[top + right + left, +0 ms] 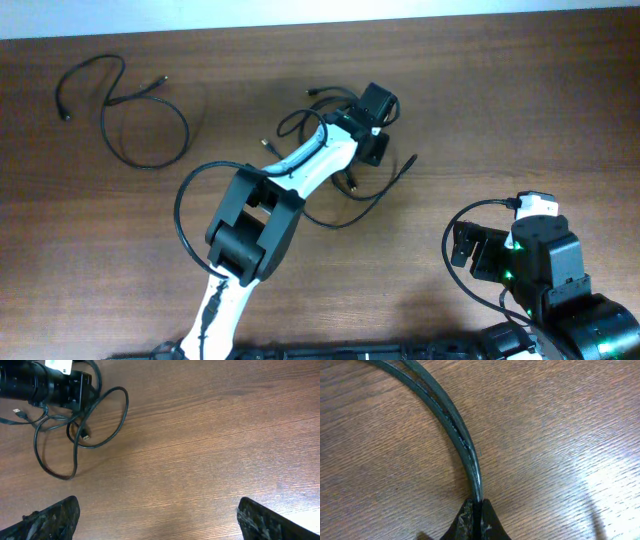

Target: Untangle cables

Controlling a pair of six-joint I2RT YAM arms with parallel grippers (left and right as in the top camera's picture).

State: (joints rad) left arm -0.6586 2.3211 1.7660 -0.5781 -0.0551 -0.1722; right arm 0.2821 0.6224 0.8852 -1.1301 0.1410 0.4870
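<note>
Left gripper [476, 512] clamped on black cable [451, 422] lying on table [560, 420]; right gripper [157, 517] wide apart.

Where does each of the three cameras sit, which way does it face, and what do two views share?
Overhead: above the table, facing straight down; shows the left arm over the tangled cables and the right arm at lower right.
Left wrist: on the left arm, facing the table closely; left gripper shut on a cable.
Right wrist: on the right arm, facing across the table toward the tangle; right gripper open, fingers in bottom corners.
Shared: overhead and right wrist both show the tangle.
</note>
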